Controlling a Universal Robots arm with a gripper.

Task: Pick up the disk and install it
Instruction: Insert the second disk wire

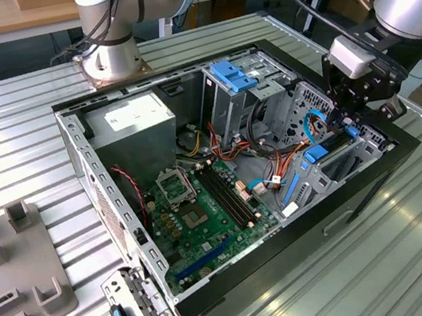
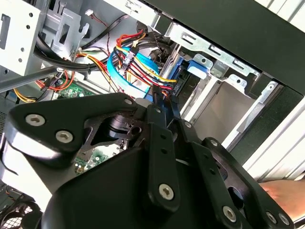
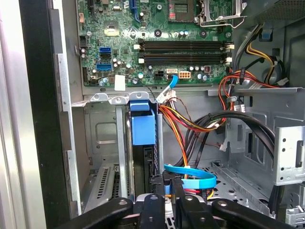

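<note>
The gripper (image 1: 349,123) hangs over the drive bay (image 1: 356,151) at the end of the open computer case (image 1: 239,279), on the exterior view's right, about mid-height in that frame. It is nearly shut; whether it is pinching something thin cannot be told from these pictures.

In the first wrist view the disk (image 3: 143,143) stands on edge in a slot of that bay. A dark slab is seen edge-on, with its bright blue carrier at the end nearer the motherboard (image 3: 157,43). Its long axis runs along the slot, from the carrier end straight toward the gripper, so the tool sits at the disk's far end, directly in line with it. The gripper appears to be touching or just beside that end, though its own body hides the meeting point. A flat blue cable (image 3: 190,175) loops just beside the tool, and a bundle of red, orange and yellow wires (image 3: 183,121) passes near the carrier. Judged from this, the disk looks at least partly seated in the bay rather than lying loose.

As for writing, a white label on the power supply (image 1: 134,122) and a small white sticker (image 3: 119,82) on the motherboard both show, but no print on either can be made out.
</note>
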